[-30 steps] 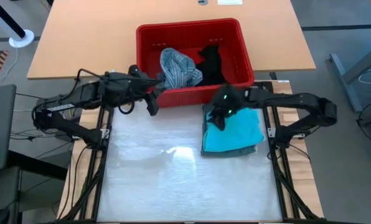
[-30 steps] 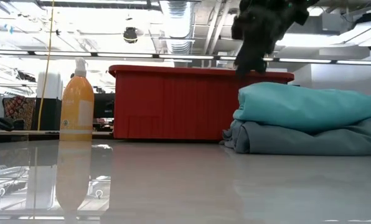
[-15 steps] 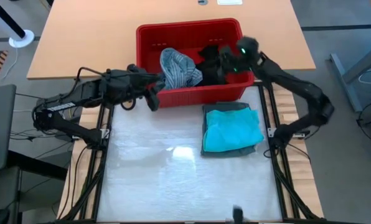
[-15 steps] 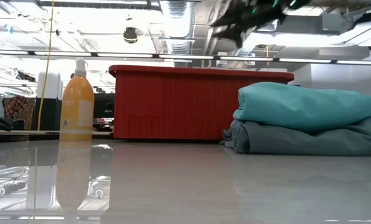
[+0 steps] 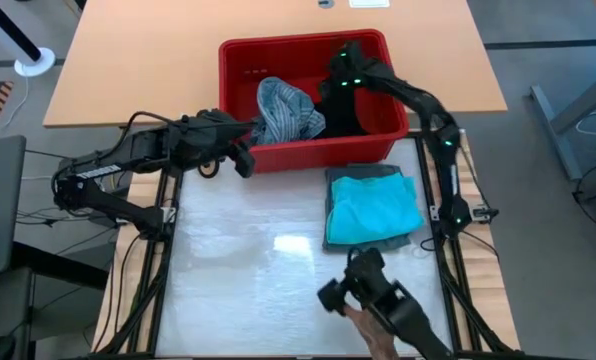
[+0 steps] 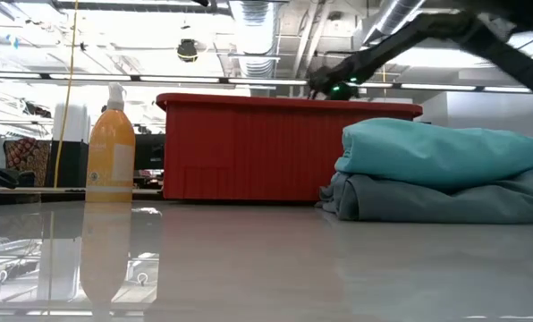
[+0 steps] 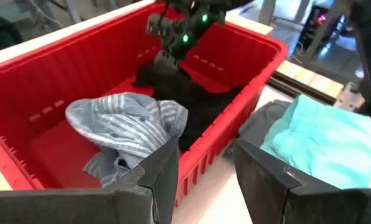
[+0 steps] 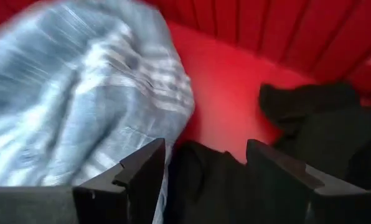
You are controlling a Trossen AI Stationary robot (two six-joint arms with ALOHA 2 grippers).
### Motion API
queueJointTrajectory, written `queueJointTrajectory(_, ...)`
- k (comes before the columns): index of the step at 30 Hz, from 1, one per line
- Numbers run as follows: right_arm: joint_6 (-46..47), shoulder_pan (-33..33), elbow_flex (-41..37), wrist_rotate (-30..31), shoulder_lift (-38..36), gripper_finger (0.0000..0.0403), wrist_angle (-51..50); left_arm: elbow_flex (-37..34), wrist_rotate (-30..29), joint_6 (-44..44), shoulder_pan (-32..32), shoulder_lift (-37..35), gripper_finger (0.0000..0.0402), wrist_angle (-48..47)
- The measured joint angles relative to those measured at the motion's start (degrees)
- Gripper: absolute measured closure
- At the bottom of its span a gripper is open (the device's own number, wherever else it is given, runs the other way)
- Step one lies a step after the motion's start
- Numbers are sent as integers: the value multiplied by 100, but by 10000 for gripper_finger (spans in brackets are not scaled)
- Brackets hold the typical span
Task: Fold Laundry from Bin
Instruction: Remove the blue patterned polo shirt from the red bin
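The red bin (image 5: pixel 308 150) stands at the table's far side. In it lie the blue-grey striped shirt (image 5: pixel 283 108) on the left and the black garment (image 5: pixel 340 110) on the right. The turquoise garment (image 5: pixel 373 208) lies folded on the folded grey-green one (image 6: pixel 436 201), just in front of the bin. My right gripper (image 8: pixel 207 168) is open inside the bin, over the black garment (image 8: pixel 322 134) and beside the striped shirt (image 8: pixel 79 93). My left gripper (image 7: pixel 204 168) is open at the bin's near left wall (image 7: pixel 204 152).
An orange pump bottle (image 6: pixel 111 148) stands at the left in the low view. A dark device with a person's hand (image 5: pixel 378 300) reaches in over the table's near edge. The white mat (image 5: pixel 248 260) is bare left of the folded stack.
My right gripper has swung from over the folded stack toward the table's far edge and into the bin above the black garment. The dark device with a hand has come in at the near edge.
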Motion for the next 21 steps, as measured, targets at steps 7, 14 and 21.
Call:
queueJointTrajectory(7,-181,-33,1436,1182,877,148,-1032,0,-245,-182,0,0,258,1)
queueJointTrajectory(14,-271,-54,1291,1052,1101,148,-1559,0,-413,-241,0,0,258,4)
queueJointTrajectory(21,-309,-60,1298,974,1101,148,-1501,0,-615,-240,0,0,258,4)
